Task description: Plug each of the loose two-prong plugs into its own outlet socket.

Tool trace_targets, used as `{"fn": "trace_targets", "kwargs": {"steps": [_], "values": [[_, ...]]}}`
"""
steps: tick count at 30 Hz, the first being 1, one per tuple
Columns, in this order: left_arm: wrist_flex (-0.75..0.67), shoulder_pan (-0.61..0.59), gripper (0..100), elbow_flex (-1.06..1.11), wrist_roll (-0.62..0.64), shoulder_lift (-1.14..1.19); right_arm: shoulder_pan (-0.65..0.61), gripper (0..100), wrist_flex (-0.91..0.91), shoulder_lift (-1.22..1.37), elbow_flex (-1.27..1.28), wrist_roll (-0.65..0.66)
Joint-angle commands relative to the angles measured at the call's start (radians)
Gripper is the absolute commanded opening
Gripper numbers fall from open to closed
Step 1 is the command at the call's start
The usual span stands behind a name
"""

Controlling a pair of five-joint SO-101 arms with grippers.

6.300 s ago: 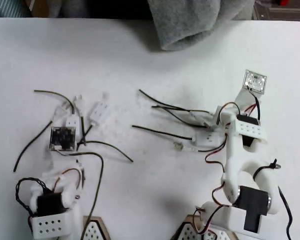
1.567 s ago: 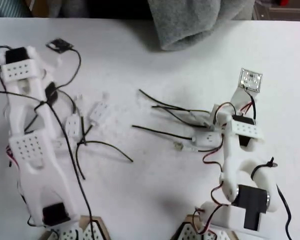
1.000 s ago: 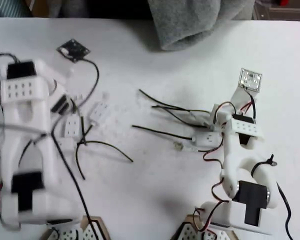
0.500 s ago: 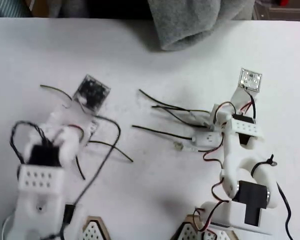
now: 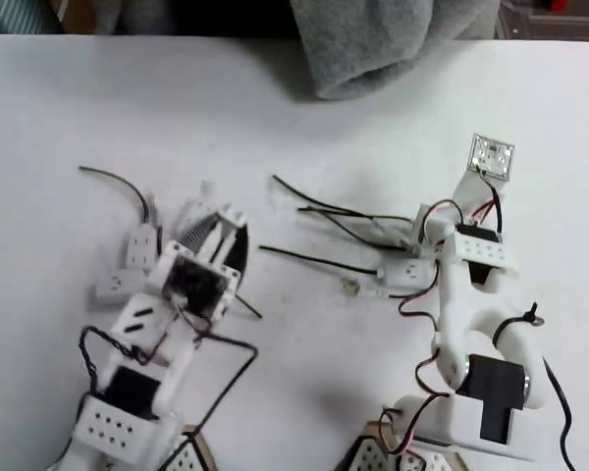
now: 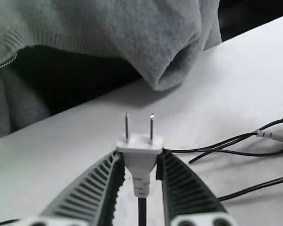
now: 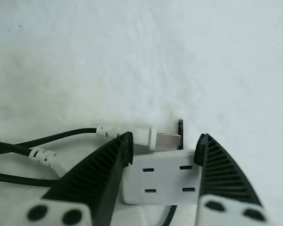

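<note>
LOOSE ENDS: The left tool (image 6: 139,158) pinches a white two-prong plug (image 6: 139,142) by its body, prongs aimed at the grey cloth (image 6: 108,42) slumped over the far edge of the counter (image 6: 236,70). The right tool (image 7: 163,140), on the arms' side of that cloth and well apart from it, has a white outlet block (image 7: 162,181) between its open jaws, slots up, with a second plug (image 7: 162,140) lying against the block's edge. Two more outlet blocks (image 5: 137,247) sit beside the left arm, farther from the cloth than the held plug.

The likely trouble: the plug faces the cloth, not any socket, and must be swung round. Its black cord (image 6: 141,214) trails back under the arm and could snag or drag the unanchored blocks, which may also skid when prongs press in. A shallow grip could let the plug twist.

The counter is plain white, matt and faintly smudged, strewn with black cords (image 5: 319,260). Beyond the cloth the room is dark.
</note>
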Motion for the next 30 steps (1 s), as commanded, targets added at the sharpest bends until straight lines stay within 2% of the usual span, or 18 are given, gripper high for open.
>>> {"fn": "trace_targets", "kwargs": {"steps": [1, 8, 13, 16, 20, 23, 25, 28, 30], "values": [[0.025, -0.039, 2, -0.005, 0.023, -0.171, -0.012, 21.3, -0.01, -0.005, -0.031, 0.005], [0.023, -0.05, 2, 0.002, 0.14, -0.163, -0.013, 21.2, 0.021, -0.116, -0.031, 0.005], [0.04, -0.054, 2, 0.002, 0.16, -0.163, -0.064, 21.2, 0.128, -0.433, -0.031, 0.005], [0.048, -0.047, 2, 0.002, 0.16, -0.163, -0.185, 21.2, 0.17, -0.69, -0.032, 0.005], [0.041, -0.047, 2, 0.0, 0.16, -0.163, -0.452, 21.1, 0.203, -0.972, -0.023, 0.015], [0.037, -0.03, 2, -0.003, 0.161, -0.163, -0.625, 20.7, 0.265, -1.038, -0.021, 0.204], [0.02, 0.002, 2, -0.006, 0.161, -0.163, -0.717, 16.3, 0.291, -1.038, -0.023, 0.321], [-0.043, 0.071, 2, 0.002, 0.153, -0.165, -0.803, 2.6, 0.326, -1.047, -0.023, 0.379], [-0.048, 0.104, 2, 0.002, 0.153, -0.165, -0.848, 3.2, 0.341, -1.049, -0.023, 0.387]]}}
